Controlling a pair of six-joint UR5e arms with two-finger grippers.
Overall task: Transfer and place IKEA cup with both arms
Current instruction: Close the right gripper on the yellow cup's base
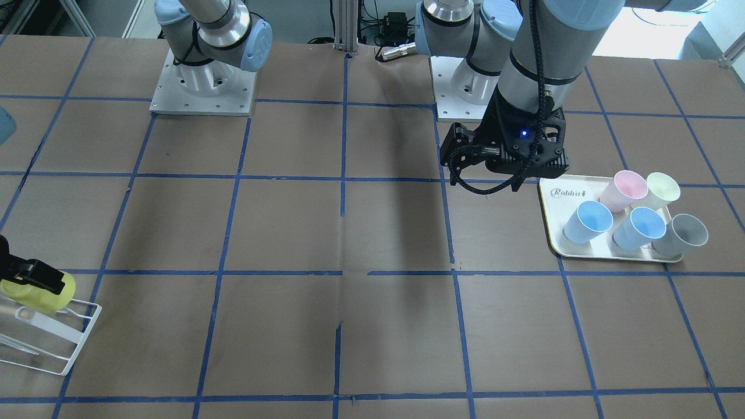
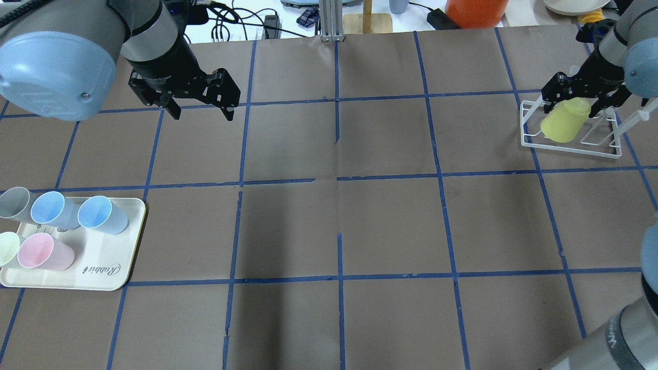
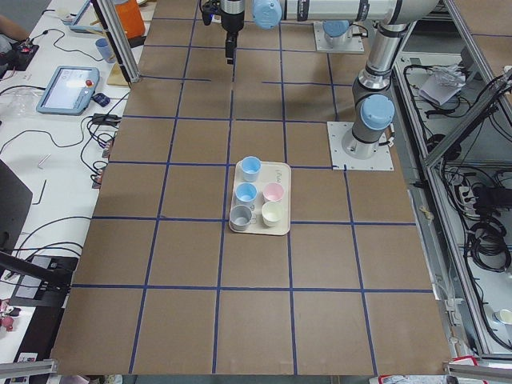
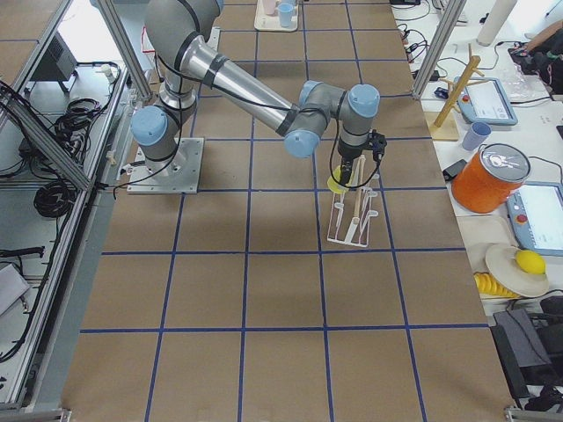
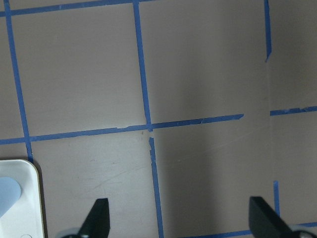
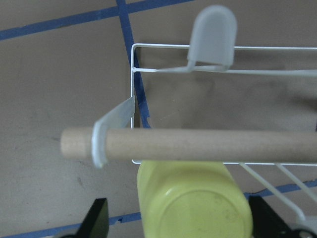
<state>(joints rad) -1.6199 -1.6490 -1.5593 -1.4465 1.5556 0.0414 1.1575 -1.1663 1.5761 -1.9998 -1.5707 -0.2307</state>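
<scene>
The yellow-green IKEA cup [image 2: 563, 123] lies tilted, bottom up, on a white wire rack [image 2: 570, 146] at the table's far right; it also shows in the front view [image 1: 43, 294] and the right wrist view [image 6: 193, 208]. My right gripper [image 2: 578, 100] is open and straddles the cup, with a gap between the left finger [image 6: 99, 218] and the cup's wall. My left gripper [image 2: 201, 108] is open and empty, hovering above the bare table beyond the tray; its fingertips [image 5: 99, 218] show only brown table between them.
A cream tray [image 2: 103, 277] at the near left holds two blue cups, a grey cup, a pink cup [image 2: 43, 252] and a pale yellow cup [image 2: 6, 247]. A wooden rod [image 6: 198, 145] with a white clip crosses just above the IKEA cup. Blue tape lines grid the brown table.
</scene>
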